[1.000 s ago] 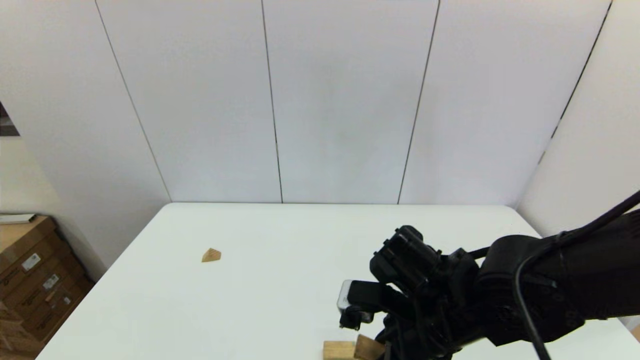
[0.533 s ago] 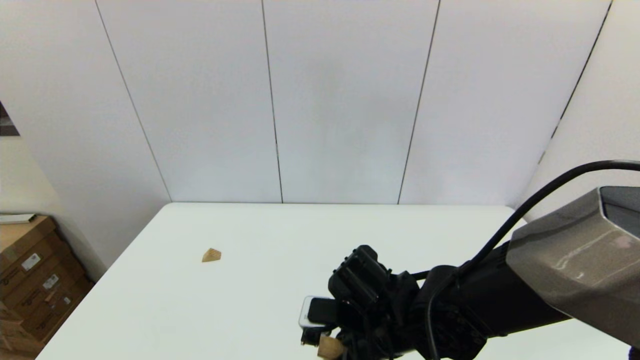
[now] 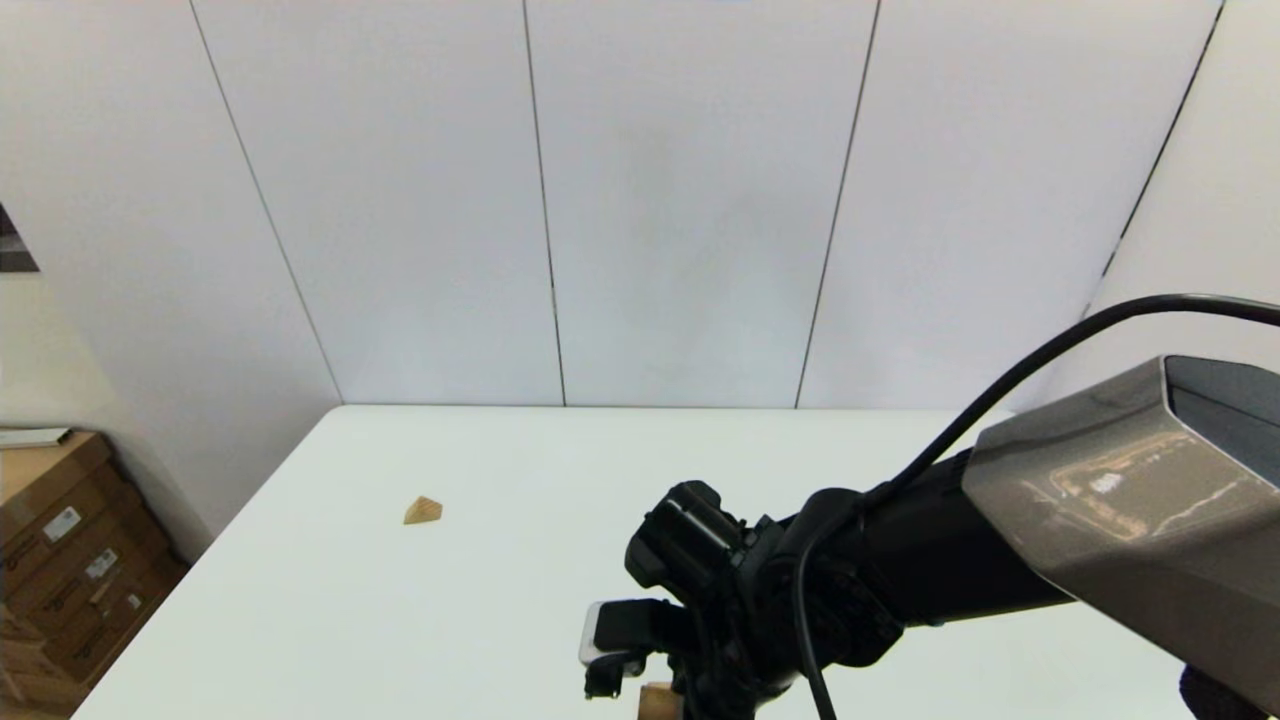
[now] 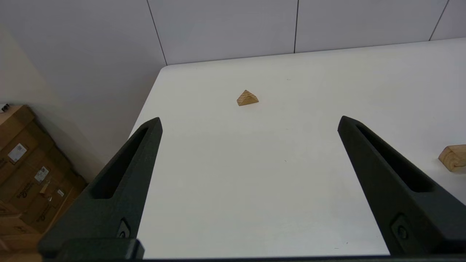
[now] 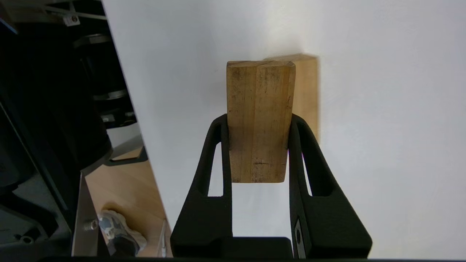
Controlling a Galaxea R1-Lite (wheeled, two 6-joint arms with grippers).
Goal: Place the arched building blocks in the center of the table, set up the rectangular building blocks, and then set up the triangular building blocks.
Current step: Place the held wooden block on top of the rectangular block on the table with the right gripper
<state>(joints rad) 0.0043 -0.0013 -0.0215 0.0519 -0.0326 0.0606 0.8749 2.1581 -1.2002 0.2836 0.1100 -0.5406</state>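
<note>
My right gripper (image 5: 258, 122) is shut on the rectangular block (image 5: 260, 91), a flat light-brown slab, and holds it over the white table (image 3: 480, 600) near the front edge. Just behind the slab lies another wooden block (image 5: 306, 91), likely the arched block (image 4: 453, 157). In the head view the right wrist hides the fingers; a bit of wood (image 3: 655, 702) shows under it, and I cannot tell which block it is. The triangular block (image 3: 423, 511) (image 4: 247, 98) lies alone at the left. My left gripper (image 4: 249, 122) hangs open above the table's left side, well short of it.
Cardboard boxes (image 3: 60, 560) stand on the floor past the table's left edge. The robot's dark base (image 5: 54, 109) sits just beyond the front edge. White wall panels close off the far side.
The right arm has swung left along the front edge with the slab in its grip. The two blocks seen side by side a second ago are now mostly hidden under the wrist.
</note>
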